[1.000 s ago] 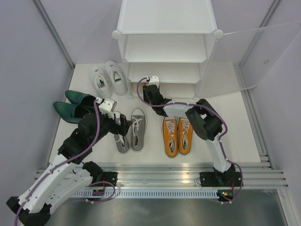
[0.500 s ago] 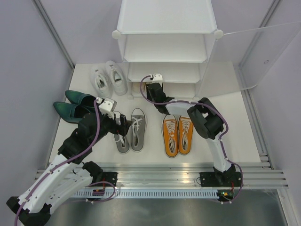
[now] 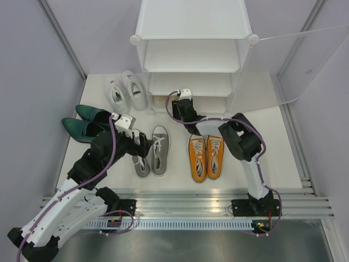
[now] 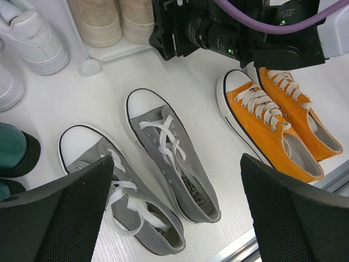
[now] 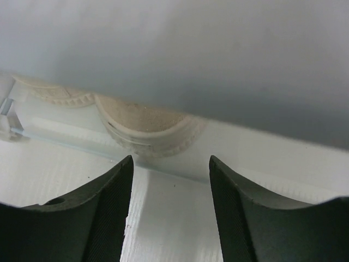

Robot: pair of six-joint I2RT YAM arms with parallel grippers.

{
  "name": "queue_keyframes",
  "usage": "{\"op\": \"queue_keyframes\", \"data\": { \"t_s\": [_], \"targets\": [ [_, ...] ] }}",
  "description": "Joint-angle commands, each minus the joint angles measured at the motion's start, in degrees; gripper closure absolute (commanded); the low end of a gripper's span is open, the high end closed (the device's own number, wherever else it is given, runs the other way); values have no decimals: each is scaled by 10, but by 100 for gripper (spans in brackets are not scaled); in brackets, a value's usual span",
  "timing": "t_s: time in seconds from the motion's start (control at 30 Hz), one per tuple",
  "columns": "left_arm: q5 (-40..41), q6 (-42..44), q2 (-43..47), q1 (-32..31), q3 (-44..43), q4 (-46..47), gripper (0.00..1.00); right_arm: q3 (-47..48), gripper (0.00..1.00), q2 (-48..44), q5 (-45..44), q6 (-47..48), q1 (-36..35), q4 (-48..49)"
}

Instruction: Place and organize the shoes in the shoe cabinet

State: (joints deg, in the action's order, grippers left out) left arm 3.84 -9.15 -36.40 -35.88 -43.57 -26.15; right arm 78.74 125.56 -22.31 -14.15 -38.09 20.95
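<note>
noted right gripper (image 5: 170,180) shifted toward 3 o'clock, parted, empty, facing cream pair (image 5: 144,123). found left gripper (image 4: 177,159) wide apart over grey lace-ups (image 4: 169,153).

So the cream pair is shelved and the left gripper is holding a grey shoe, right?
No. The cream pair is shelved, but the left gripper holds nothing: the left wrist view shows its jaws wide open over the grey shoes.
</note>
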Motion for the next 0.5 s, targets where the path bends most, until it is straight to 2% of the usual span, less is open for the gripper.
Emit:
{"op": "queue_keyframes", "data": {
  "t_s": [0.0,0.23,0.47],
  "targets": [
    [-16,19,-1,-4,-25,8,0,-21,37,-43,16,19,6,64],
    [-15,19,1,-4,-26,8,0,-63,32,-92,42,26,4,77],
    [4,19,7,-4,-27,6,0,-140,28,-194,67,0,4,21]
  ]
}}
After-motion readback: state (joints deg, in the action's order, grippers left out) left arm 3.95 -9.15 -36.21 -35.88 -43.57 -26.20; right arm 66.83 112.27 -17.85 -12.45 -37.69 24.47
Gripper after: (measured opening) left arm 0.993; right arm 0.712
